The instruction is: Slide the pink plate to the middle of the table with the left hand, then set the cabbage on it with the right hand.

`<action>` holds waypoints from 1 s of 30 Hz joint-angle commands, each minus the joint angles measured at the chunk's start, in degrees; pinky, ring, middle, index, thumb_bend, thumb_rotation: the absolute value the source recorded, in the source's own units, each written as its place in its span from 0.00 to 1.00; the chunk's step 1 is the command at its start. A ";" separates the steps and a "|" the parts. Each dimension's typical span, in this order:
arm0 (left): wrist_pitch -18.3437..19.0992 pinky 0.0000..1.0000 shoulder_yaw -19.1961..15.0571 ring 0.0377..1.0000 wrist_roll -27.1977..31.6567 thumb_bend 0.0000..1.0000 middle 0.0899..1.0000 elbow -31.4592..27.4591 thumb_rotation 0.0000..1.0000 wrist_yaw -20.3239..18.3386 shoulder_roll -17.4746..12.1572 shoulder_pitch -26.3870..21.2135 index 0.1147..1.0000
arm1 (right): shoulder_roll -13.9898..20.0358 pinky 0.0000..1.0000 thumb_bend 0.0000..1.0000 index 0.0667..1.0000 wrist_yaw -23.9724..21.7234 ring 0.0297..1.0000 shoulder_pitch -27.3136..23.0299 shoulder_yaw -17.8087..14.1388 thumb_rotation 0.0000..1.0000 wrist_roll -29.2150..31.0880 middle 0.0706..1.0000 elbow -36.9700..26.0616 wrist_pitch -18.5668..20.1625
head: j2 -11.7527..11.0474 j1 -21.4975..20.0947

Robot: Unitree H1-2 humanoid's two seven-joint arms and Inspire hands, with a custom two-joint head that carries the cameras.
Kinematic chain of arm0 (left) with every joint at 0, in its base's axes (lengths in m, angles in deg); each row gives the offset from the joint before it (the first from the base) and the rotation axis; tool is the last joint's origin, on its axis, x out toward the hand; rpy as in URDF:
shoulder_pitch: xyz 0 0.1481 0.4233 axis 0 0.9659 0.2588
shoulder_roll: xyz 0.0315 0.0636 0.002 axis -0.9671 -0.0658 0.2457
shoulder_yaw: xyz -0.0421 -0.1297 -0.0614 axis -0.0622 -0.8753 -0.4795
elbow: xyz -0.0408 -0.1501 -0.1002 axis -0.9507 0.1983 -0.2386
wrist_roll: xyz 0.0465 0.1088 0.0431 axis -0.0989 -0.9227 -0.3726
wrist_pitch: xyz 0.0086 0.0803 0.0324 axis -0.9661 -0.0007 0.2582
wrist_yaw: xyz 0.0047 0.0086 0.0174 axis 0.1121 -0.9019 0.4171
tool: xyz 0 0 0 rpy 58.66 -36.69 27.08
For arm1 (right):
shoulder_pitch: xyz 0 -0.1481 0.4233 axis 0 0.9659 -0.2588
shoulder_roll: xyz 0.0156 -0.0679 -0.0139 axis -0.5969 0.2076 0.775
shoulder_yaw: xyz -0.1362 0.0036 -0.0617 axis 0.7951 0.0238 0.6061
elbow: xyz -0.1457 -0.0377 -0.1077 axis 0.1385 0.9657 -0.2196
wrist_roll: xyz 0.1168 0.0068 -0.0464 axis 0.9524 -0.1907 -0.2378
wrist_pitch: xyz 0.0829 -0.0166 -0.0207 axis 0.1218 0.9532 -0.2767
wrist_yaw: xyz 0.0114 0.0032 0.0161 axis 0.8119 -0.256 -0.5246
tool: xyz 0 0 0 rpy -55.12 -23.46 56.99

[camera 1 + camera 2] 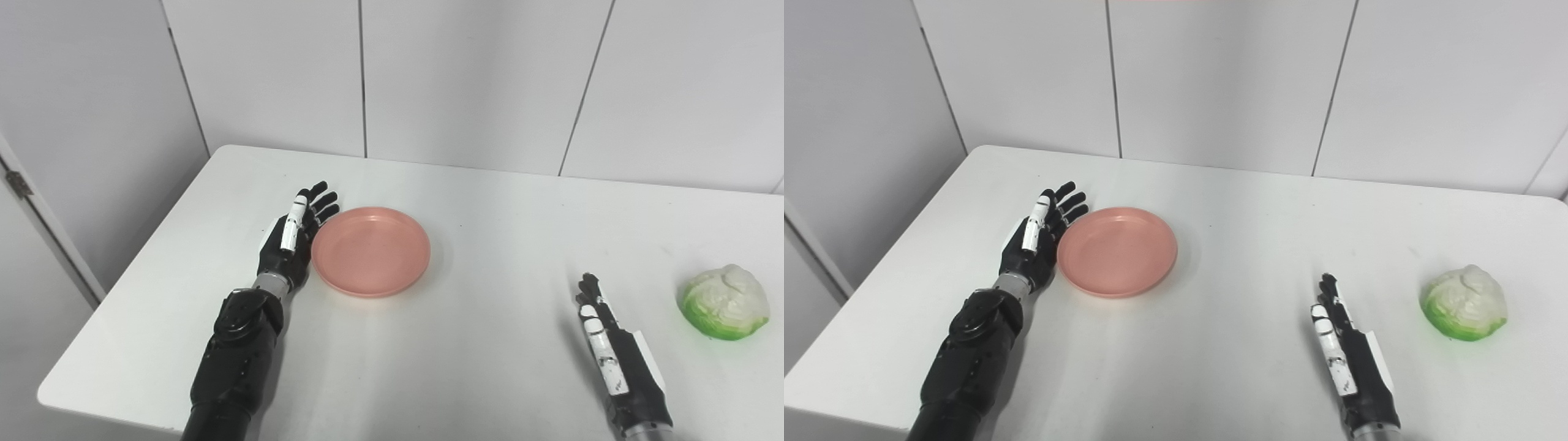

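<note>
Touching the left hand point(293, 245) (fingers extended), the pink plate point(370, 251) lies rightward.

Round, shallow pink plastic plate point(370, 251) with a low raised rim, lying flat and upright on the white desk point(490, 208), left of the desk's middle; its bowl holds nothing. Small head of cabbage point(726, 301), pale whitish on its crinkled top and bright green around its base, resting on the desk near the right edge, well apart from the plate. The plate's left rim lies just beside the left hand point(293, 240); contact cannot be judged. The cabbage sits free of any hand.
</note>
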 commanded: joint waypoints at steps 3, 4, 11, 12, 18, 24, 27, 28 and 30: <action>4.34 0.88 1.53 0.88 0.15 0.35 0.87 -1.16 1.00 -0.41 1.58 0.84 0.85 | -0.76 1.00 0.28 1.00 -0.38 1.00 -1.06 0.79 1.00 0.15 1.00 0.50 -1.21 | 0.21 -0.48; 4.80 0.88 1.75 0.88 0.21 0.34 0.87 -1.64 1.00 -0.43 1.88 0.92 0.86 | -0.78 1.00 0.29 1.00 -0.39 1.00 -1.05 0.87 1.00 0.15 1.00 0.45 -1.09 | 0.46 -1.22; 7.85 0.91 3.21 0.91 0.74 0.31 0.90 -5.06 1.00 -0.46 4.45 1.45 0.88 | -1.00 0.99 0.32 1.00 0.02 0.99 -1.31 1.61 1.00 -0.98 1.00 0.35 -0.24 | 1.23 -3.89; 8.18 0.91 3.39 0.91 0.78 0.31 0.91 -5.35 1.00 -0.53 4.70 1.49 0.88 | -1.10 0.99 0.33 1.00 0.11 0.99 -1.32 1.64 1.00 -1.05 1.00 0.38 -0.20 | 1.23 -3.89; 9.02 0.91 4.15 0.91 0.98 0.31 0.91 -5.85 1.00 -1.29 6.35 1.52 0.90 | -1.72 0.97 0.34 1.00 0.75 0.98 -1.42 1.87 1.00 -1.65 1.00 0.41 0.01 | 1.89 -5.76; 9.91 0.93 5.09 0.92 1.08 0.31 0.92 -7.01 1.00 -0.94 8.82 1.75 0.91 | -2.18 0.97 0.33 1.00 1.01 0.98 -1.45 2.22 1.00 -2.03 1.00 0.04 0.58 | 2.37 -7.08; 9.74 0.94 5.48 0.92 1.21 0.31 0.92 -6.74 1.00 -1.19 9.48 1.63 0.90 | -2.29 0.98 0.33 1.00 1.09 0.99 -1.45 2.34 1.00 -2.18 1.00 -0.14 0.71 | 2.70 -7.64; 9.81 0.94 5.66 0.92 1.44 0.31 0.92 -6.83 1.00 -1.45 9.72 1.63 0.90 | -2.35 0.98 0.33 1.00 1.12 0.99 -1.47 2.37 1.00 -2.20 1.00 -0.22 0.85 | 2.84 -8.03; 9.80 0.93 5.91 0.92 1.67 0.32 0.92 -6.99 1.00 -1.75 10.17 1.63 0.90 | -2.43 0.98 0.33 1.00 1.15 0.99 -1.50 2.39 1.00 -2.21 1.00 -0.25 0.94 | 2.84 -8.03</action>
